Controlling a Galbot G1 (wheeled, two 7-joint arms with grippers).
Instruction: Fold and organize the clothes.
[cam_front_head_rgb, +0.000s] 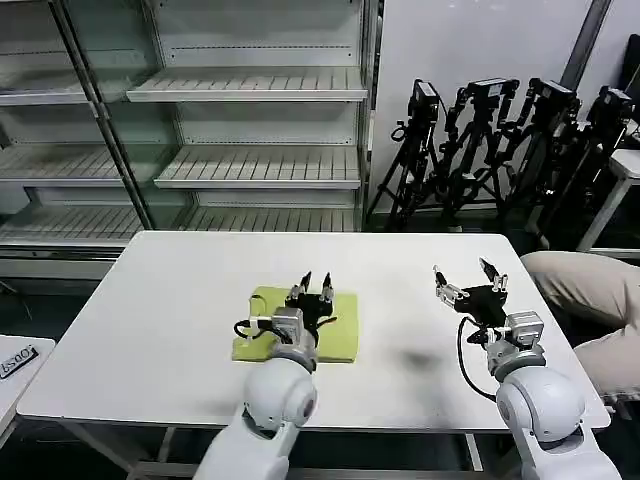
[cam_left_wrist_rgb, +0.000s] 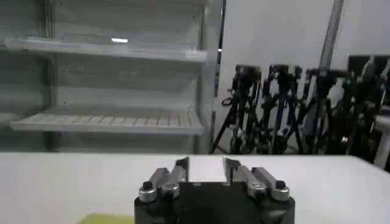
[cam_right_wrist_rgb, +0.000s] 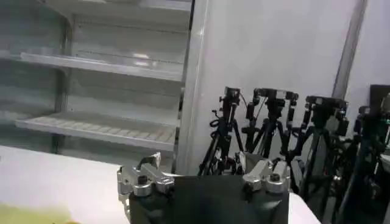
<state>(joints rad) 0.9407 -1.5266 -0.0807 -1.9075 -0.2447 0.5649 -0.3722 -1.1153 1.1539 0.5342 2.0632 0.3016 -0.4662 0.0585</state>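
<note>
Currently we see the lime yellow-green cotton T-shirt folded into a flat rectangle mid-table on the white table. Left gripper hovers over it, fingers apart, empty. Right gripper hangs well apart, also spread, empty. Next we'd move the left gripper away to the left, leave the shirt folded, avoid dragging layers.

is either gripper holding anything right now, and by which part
Nothing is held. The left gripper hangs open over the folded T-shirt; the right gripper is open over bare table.
</note>
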